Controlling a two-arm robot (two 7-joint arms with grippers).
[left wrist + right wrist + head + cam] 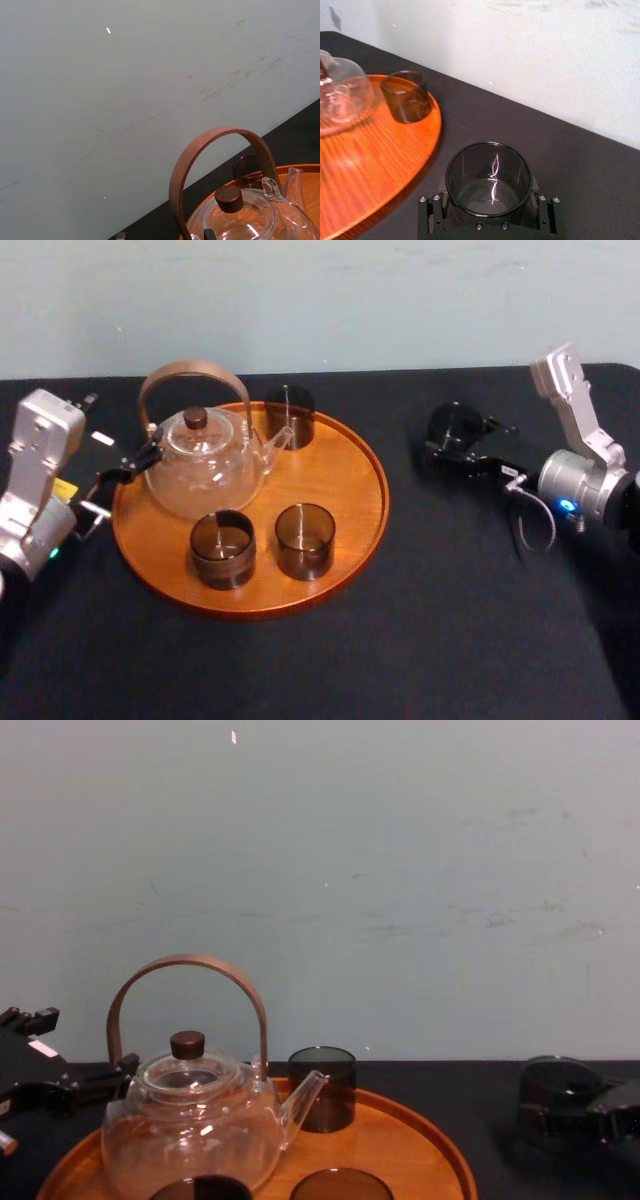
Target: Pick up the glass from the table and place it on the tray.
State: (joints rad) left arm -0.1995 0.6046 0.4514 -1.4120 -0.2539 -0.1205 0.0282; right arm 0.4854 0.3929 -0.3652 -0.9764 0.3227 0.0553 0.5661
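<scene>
A dark smoky glass (455,425) is to the right of the tray, over the black-cloth table (420,640). My right gripper (462,447) is shut on it, with a finger on each side. In the right wrist view the glass (487,177) sits upright between the jaws of the right gripper (489,220). Whether it rests on the cloth I cannot tell. The round orange-brown tray (370,530) lies at centre left. My left gripper (120,480) stands open at the tray's left edge, beside the teapot. The chest view has the glass (550,1105) low on the right.
On the tray stand a glass teapot (200,465) with a brown hoop handle and three more dark glasses (222,548) (304,538) (290,415). Bare wood shows on the tray's right side. A pale wall stands behind the table.
</scene>
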